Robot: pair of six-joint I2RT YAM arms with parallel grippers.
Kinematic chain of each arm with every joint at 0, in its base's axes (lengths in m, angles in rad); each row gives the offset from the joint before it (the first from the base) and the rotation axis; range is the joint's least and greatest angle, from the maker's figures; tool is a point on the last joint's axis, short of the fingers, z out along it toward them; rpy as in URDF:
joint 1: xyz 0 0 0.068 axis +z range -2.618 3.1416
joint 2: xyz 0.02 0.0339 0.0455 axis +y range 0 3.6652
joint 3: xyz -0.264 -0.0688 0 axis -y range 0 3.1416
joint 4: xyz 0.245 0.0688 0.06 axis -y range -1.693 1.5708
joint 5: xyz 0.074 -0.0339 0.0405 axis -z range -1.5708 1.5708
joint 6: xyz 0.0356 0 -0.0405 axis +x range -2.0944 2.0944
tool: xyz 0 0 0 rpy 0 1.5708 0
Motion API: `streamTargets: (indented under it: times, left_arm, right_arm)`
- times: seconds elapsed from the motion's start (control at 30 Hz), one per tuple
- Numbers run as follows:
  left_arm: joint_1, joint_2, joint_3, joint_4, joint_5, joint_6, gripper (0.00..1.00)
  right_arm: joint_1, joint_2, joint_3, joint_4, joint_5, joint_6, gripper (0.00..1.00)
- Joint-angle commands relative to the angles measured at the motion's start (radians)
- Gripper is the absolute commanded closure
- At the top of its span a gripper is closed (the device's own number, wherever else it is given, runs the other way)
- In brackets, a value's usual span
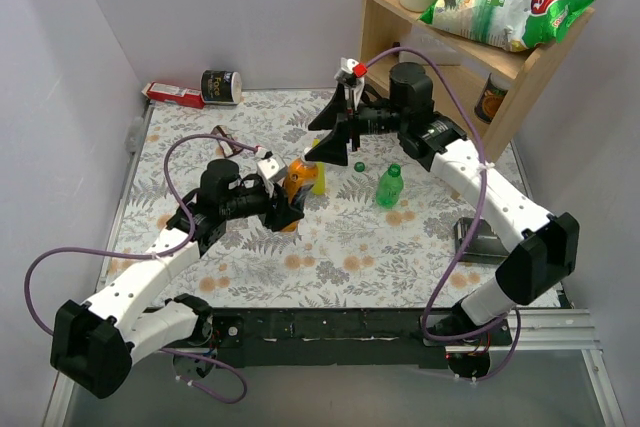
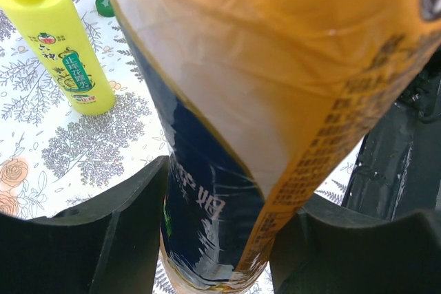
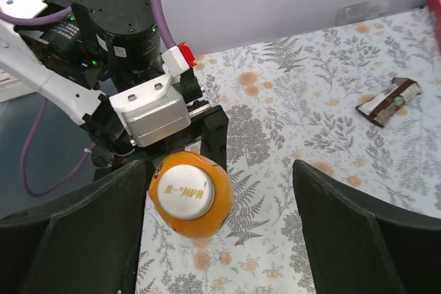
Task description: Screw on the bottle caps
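Two arms meet over the desk (image 1: 420, 247): left jaws clamp the upright orange bottle (image 1: 297, 179), right jaws gape empty straight above its white cap (image 3: 183, 191).

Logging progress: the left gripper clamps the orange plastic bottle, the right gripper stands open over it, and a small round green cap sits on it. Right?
No: the small round cap on the orange plastic bottle is white, not green, as the right wrist view shows. The left gripper does clamp it, and the right gripper stands open over it.
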Motion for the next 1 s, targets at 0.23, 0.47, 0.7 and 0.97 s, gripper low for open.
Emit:
streamTargets:
  times: [0.23,0.47,0.7,0.97]
  left_arm:
    - [0.003,0.033,0.094,-0.03,0.015,0.023,1.0]
    - [-0.008,0.051,0.096,-0.025,-0.036,0.007,0.95]
    - [-0.004,0.039,0.062,-0.062,-0.218,0.029,0.07]
    - [0.064,-0.266,-0.035,-0.445,-0.437,0.231,0.02]
  right_arm:
    - [0.031,0.071,-0.04,0.284,-0.127,0.194,0.26]
    - [0.032,0.086,-0.044,0.33,-0.146,0.235,0.81]
    - [0.036,0.097,-0.01,0.246,-0.111,0.111,0.99]
    - [0.083,0.23,0.309,-0.098,0.07,-0.203,0.99]
